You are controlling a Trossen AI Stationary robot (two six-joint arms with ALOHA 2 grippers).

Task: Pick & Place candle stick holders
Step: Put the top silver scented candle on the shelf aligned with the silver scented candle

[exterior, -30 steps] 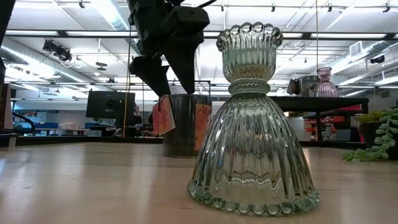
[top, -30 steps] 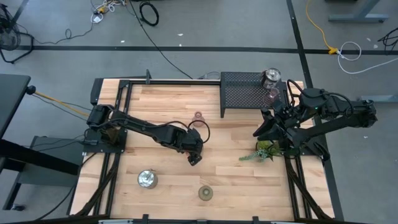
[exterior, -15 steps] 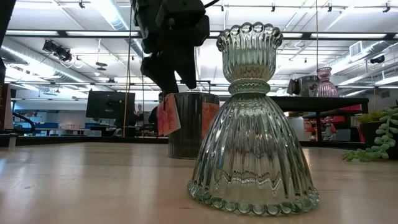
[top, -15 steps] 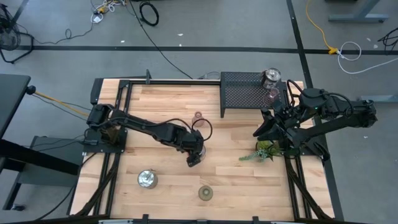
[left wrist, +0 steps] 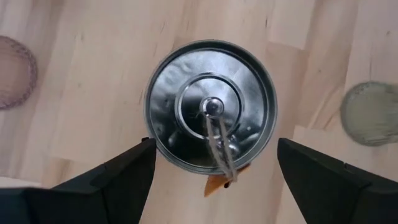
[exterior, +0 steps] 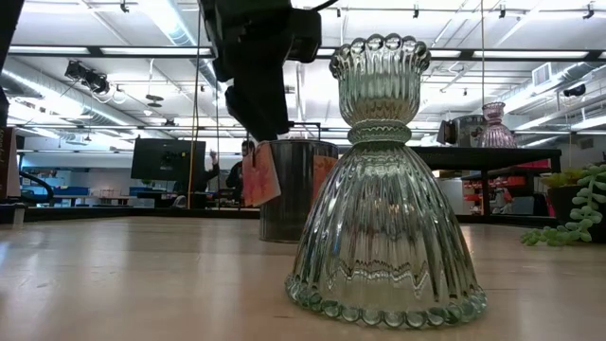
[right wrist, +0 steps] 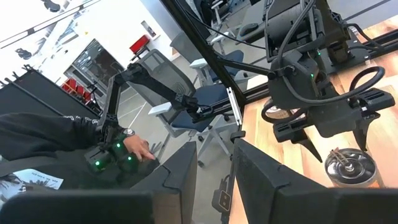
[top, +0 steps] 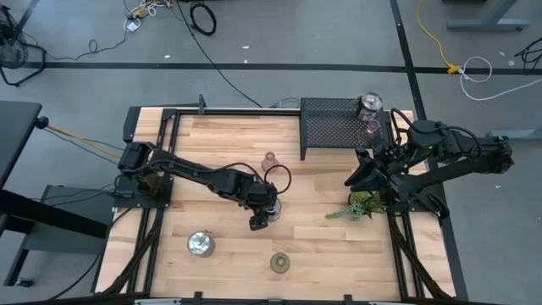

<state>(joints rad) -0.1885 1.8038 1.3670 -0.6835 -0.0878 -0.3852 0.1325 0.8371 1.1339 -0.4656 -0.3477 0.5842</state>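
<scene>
A shiny silver candle stick holder (left wrist: 211,115) with an orange tag stands upright on the wooden table, seen from straight above in the left wrist view. My left gripper (left wrist: 214,149) hangs over it, open, with one finger on each side of its rim; I see no touch. In the low view this gripper (exterior: 260,114) ends just above the holder's top (exterior: 289,189). A second silver holder (top: 201,244), an olive-green one (top: 280,263) and a pinkish one (top: 270,158) stand on the table. My right gripper (right wrist: 214,171) waits raised at the table's right side, its fingers a little apart with nothing between them.
A black mesh rack (top: 334,127) at the far right carries a silver holder (top: 370,106) and a pinkish one (top: 370,129). A leafy green sprig (top: 360,205) lies below my right arm. A person sits beyond the table in the right wrist view (right wrist: 74,143).
My left gripper has rolled about its own pointing line while staying above the silver holder. In the low view its two fingers, first seen side by side, now stand nearly one behind the other. Its opening is unchanged.
</scene>
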